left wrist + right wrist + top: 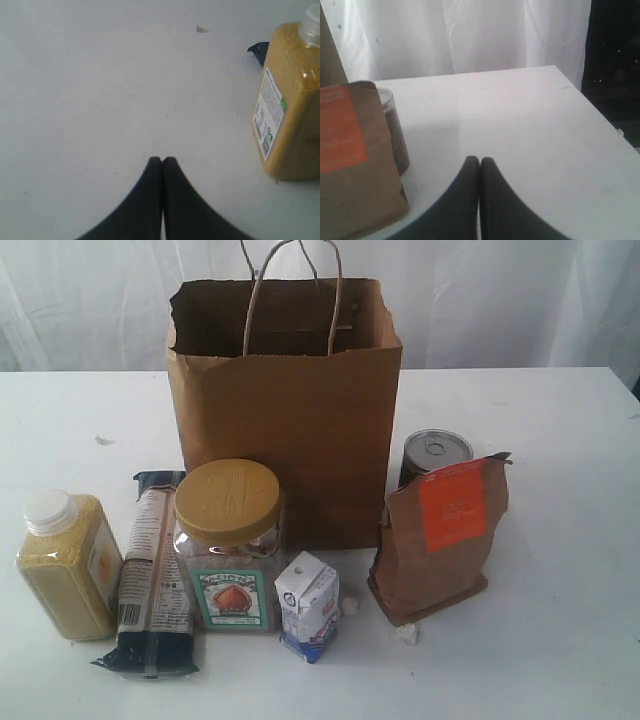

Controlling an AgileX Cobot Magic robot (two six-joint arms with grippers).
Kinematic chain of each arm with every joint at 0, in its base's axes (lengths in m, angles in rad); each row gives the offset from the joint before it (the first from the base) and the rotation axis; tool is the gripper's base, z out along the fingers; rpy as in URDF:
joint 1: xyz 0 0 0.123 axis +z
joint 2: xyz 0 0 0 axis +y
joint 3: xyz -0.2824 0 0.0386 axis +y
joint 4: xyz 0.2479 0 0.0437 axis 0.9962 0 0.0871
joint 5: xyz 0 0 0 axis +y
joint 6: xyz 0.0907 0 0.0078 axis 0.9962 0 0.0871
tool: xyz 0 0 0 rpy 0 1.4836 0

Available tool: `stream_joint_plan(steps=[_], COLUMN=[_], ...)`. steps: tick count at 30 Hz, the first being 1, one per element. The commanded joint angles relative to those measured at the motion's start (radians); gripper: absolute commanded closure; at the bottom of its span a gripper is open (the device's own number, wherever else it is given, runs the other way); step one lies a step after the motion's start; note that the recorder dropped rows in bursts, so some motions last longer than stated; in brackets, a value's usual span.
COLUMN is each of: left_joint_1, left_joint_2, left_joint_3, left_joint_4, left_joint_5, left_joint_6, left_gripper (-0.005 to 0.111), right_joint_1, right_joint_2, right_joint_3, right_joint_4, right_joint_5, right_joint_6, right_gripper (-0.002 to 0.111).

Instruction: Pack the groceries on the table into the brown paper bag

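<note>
The brown paper bag [285, 405] stands open and upright at the back middle of the white table [560, 640]. In a row before it are the yellow-grain jar [68, 562], the long dark-blue and beige packet [152, 575], the tan-lidded nut jar [228, 545], the small white-blue carton [307, 604], the orange-labelled pouch [443, 536] and the dark tin can [434, 454] behind the pouch. No arm shows in the exterior view. My left gripper [162, 159] is shut and empty over bare table beside the grain jar [290, 105]. Shut and empty too, my right gripper [479, 159] hovers near the pouch [355, 160] and can [395, 130].
Small white crumbs [405, 632] lie in front of the pouch and by the carton. White curtains [520, 300] hang behind the table. In the right wrist view the table's edge [600, 117] drops off to a dark area.
</note>
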Motion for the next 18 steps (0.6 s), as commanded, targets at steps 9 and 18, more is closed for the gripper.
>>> stream_joint_plan(steps=[9, 18], left_joint_1=[-0.006, -0.006], left_joint_2=[-0.004, -0.004], left_joint_3=[0.003, 0.003], left_joint_4=[-0.003, -0.003], left_joint_5=[0.002, 0.002], left_joint_6=[-0.007, -0.007], left_gripper=[0.107, 0.107], right_joint_1=[0.001, 0.001], right_joint_2=[-0.001, -0.001], right_joint_3=[0.001, 0.001], right_joint_4=[0.002, 0.069], right_joint_5=[-0.668, -0.727], right_joint_6=[0.004, 0.165], right_gripper=[0.108, 0.108])
